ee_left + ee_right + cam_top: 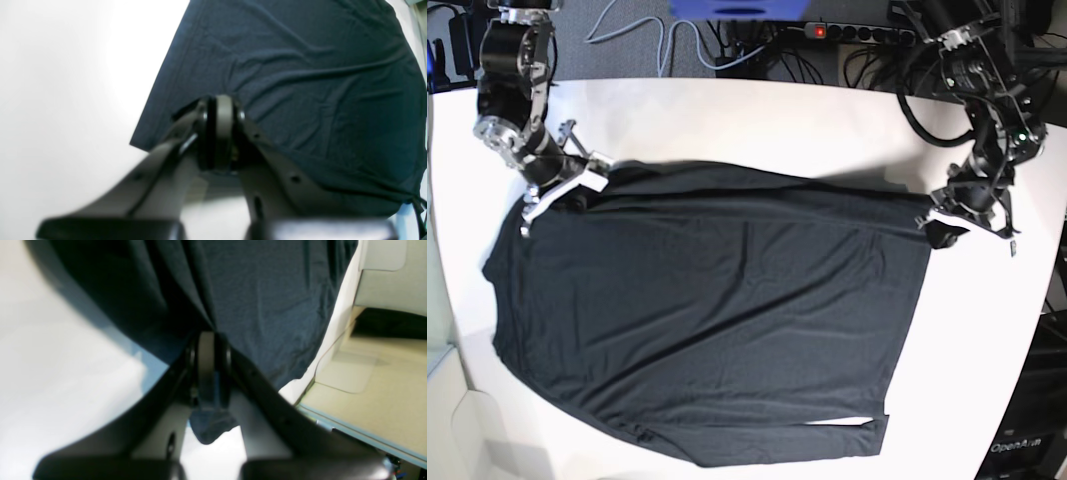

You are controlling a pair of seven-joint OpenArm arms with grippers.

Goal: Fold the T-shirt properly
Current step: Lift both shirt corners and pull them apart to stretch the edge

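Observation:
The T-shirt [717, 320] is a plain dark garment lying spread and slightly wrinkled across the white table [757, 120]. In the base view my left gripper [939, 228] sits at the shirt's far right corner, and my right gripper [587, 190] at its far left corner. Seen from the left wrist, the left gripper [222, 106] is shut on the T-shirt's [317, 83] edge, with creases radiating from the pinch. From the right wrist, the right gripper [210, 340] is shut on the T-shirt [267, 306], folds bunching above it and a scrap of cloth poking out below the pads.
A power strip [827, 30] and tangled cables lie beyond the table's far edge. In the right wrist view the table edge drops off to a beige floor [383, 390] on the right. The shirt's near hem reaches close to the table's front edge.

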